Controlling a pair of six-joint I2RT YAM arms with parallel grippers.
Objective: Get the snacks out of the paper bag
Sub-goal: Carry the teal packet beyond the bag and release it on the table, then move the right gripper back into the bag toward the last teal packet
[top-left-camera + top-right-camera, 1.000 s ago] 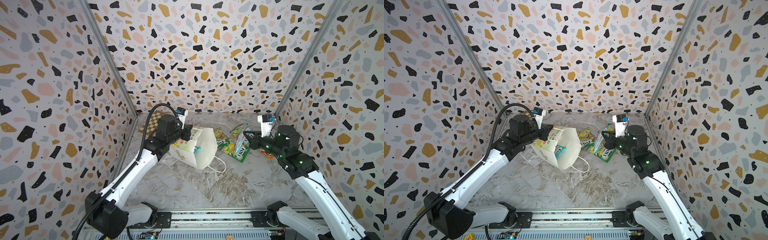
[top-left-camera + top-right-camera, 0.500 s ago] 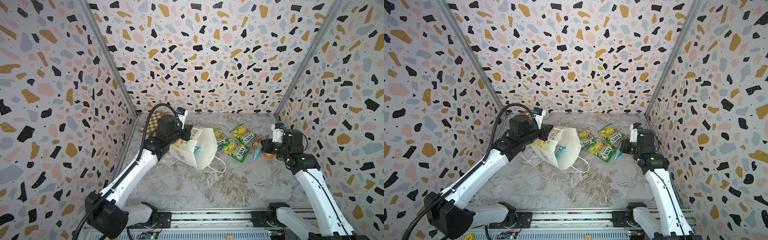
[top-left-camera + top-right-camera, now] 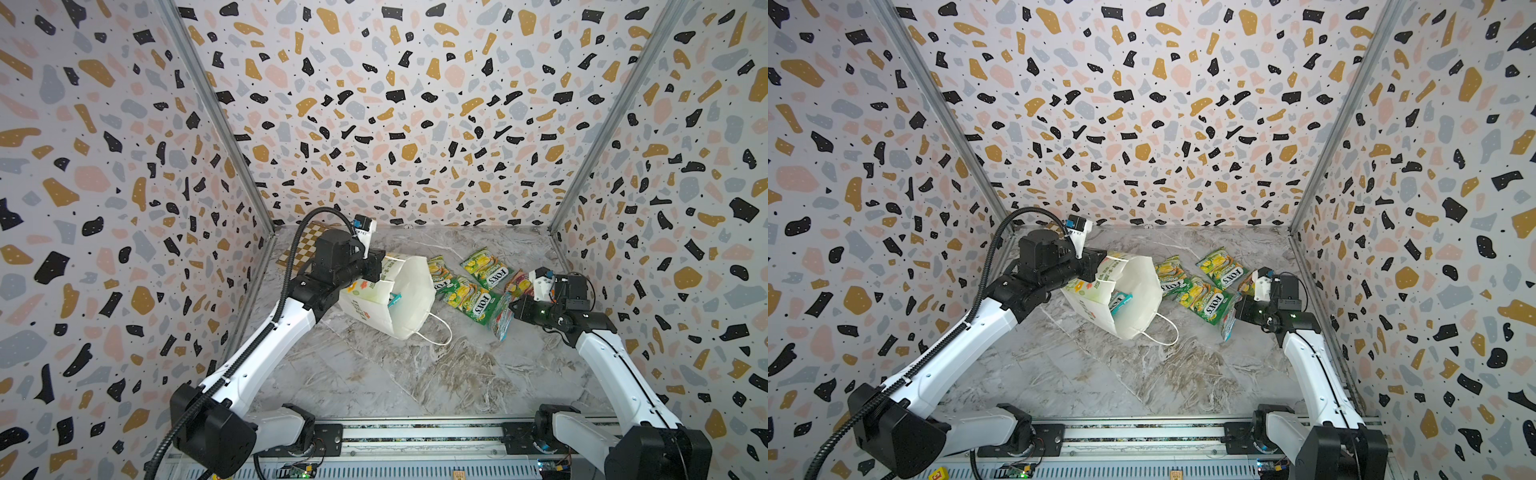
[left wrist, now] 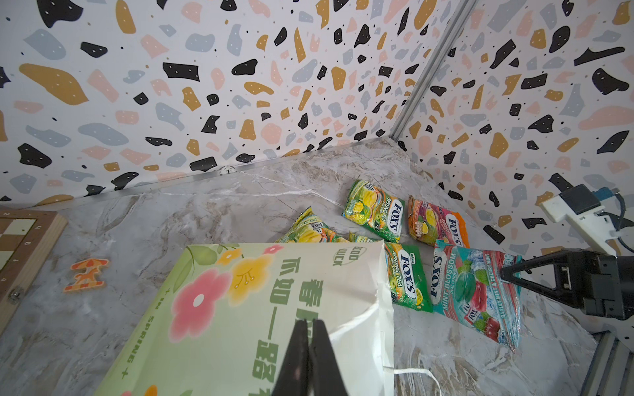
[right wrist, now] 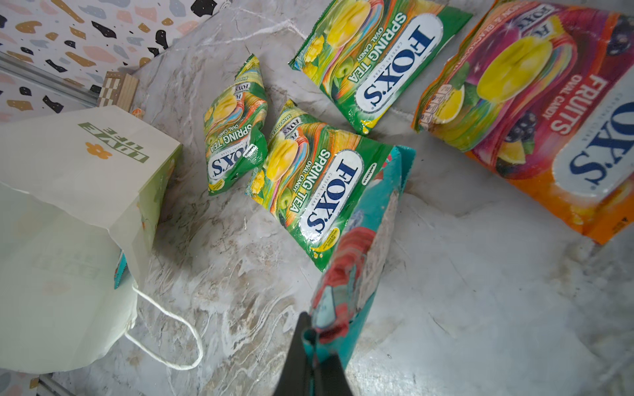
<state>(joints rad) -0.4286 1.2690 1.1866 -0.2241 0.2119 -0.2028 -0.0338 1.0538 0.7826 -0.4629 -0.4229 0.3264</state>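
— Jaws, both pairs: how do they stand?

— Left jaws are clenched on the flowered side of the paper bag (image 4: 240, 308), holding it tipped over so its mouth faces my right jaws. Right jaws are pinched tight on one corner of a teal-red packet (image 4: 477, 291). It hangs from them edge-down, outside the bag. Whether its lower edge touches the worktop (image 3: 374, 374) I cannot tell.

— How much of the job is done?

— Most of it, by my judgement. Between the two pairs of jaws lie three green packets (image 5: 308, 185), and a pink-orange packet (image 5: 549, 103) sits just beside my right jaws. All four are flat on the worktop and clear of the bag. With the one I hold, that makes five snacks out.

— And what's left?

— One more teal packet (image 3: 1120, 301) shows inside the bag's mouth, just ahead of my left jaws. Deeper in I cannot see. So I'd set this one down, let go, and reach in for that one while my left jaws steady the bag.
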